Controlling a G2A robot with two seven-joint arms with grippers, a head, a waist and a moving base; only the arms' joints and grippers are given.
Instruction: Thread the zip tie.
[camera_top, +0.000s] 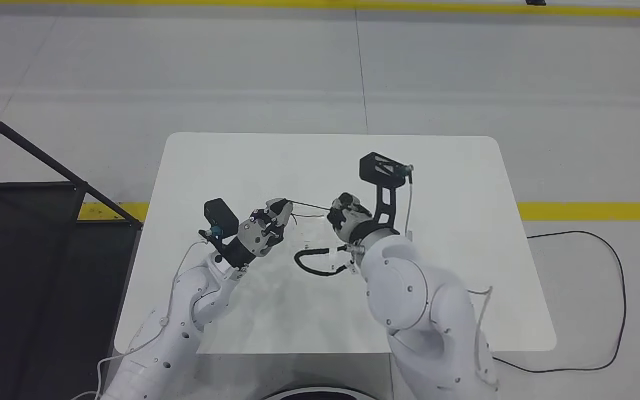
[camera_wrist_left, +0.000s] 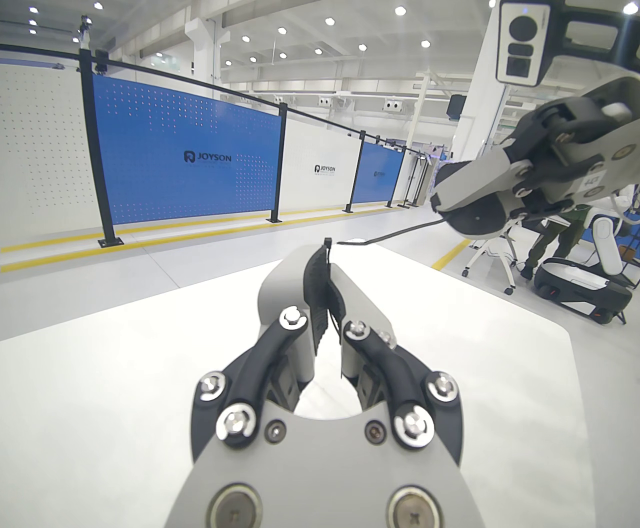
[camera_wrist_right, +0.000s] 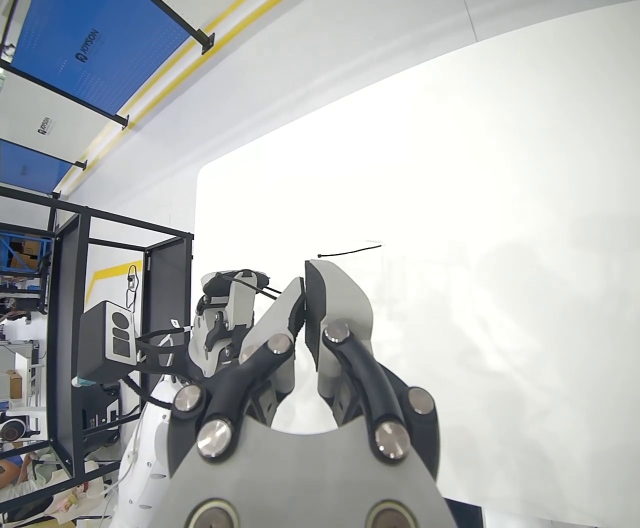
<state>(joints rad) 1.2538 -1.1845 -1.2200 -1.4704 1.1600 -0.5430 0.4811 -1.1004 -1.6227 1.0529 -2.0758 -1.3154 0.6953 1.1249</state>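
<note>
Zip tie (camera_top: 305, 206) stretches above the table (camera_top: 450, 170). The left end effector (camera_wrist_left: 325, 265) pinches its head; the right end effector (camera_wrist_right: 306, 280) is clamped on the strap.

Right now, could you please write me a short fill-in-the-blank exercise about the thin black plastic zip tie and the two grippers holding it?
1. The thin black plastic zip tie runs between the two ___.
2. The left gripper is ___ on one end of it.
3. The right gripper grips it above the flat ___ table.
Missing words: grippers; shut; white.
</note>
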